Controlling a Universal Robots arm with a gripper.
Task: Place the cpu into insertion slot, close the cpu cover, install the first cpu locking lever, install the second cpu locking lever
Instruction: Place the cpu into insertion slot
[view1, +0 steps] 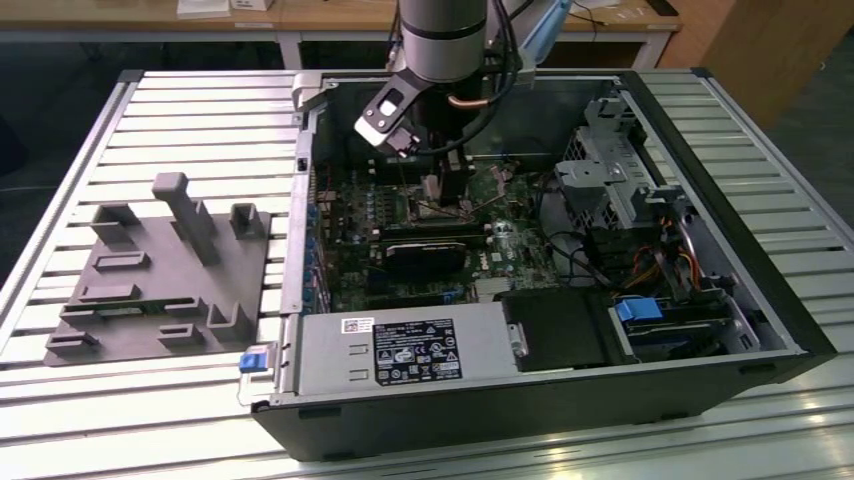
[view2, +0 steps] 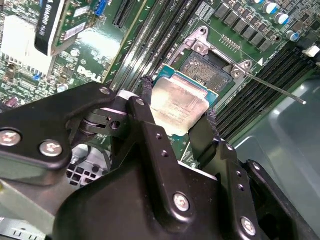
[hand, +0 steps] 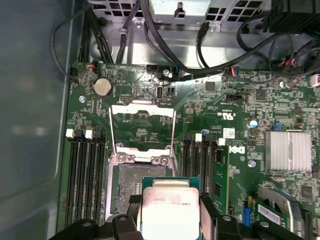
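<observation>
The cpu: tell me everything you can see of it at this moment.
The cpu is a small flat square chip. It has a pale silvery metal top with faint print, and a green board edge shows along one side. The gripper's black fingers clamp two opposite sides. It hangs roughly level over the edge of the open socket, apparently not seated.

Open socket, tight sides
The socket (hand: 129, 186) lies bare below the claw (hand: 170, 210) gripping the chip (hand: 170, 216); its cover (hand: 142, 107) stands flipped back, memory slots (hand: 85, 180) flank both sides, a thin lever (view2: 275, 87) juts out, and cables (hand: 210, 55) hang beyond.
</observation>
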